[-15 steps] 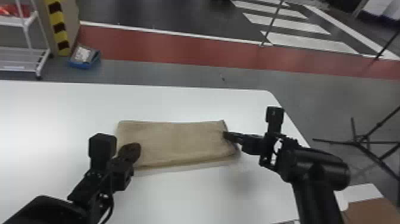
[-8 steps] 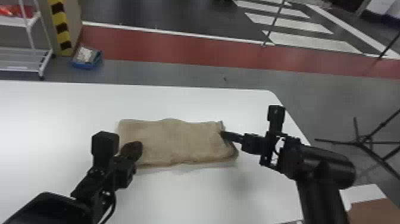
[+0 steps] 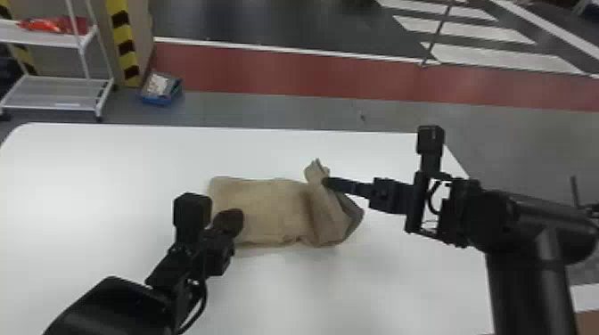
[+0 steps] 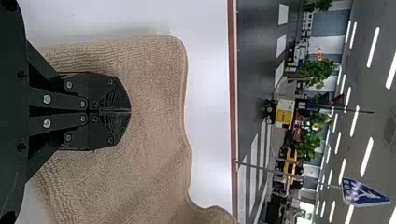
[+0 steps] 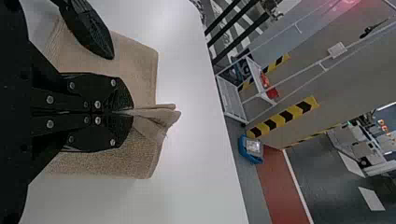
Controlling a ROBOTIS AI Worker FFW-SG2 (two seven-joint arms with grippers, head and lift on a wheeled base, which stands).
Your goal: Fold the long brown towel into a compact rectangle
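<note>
From here, R gripper (image 3: pixel 326 181) has a raised bit of brown towel (image 3: pixel 276 207) pinched, w/ L gripper (image 3: pixel 235 218), fingers tog., over its L end.

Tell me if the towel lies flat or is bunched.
Partly bunched: the towel lies flat on the left, but its right part is gathered in folds, pinched by the right gripper.

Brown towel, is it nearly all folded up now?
Partway, I think. The towel lies flat and straight-edged on its left part, so some folding is probably done. Right now the right gripper pinches a raised bit near the right end, while the left gripper sits shut on the flat part. That bunched end likely needs laying over and smoothing into a neat rectangle.
</note>
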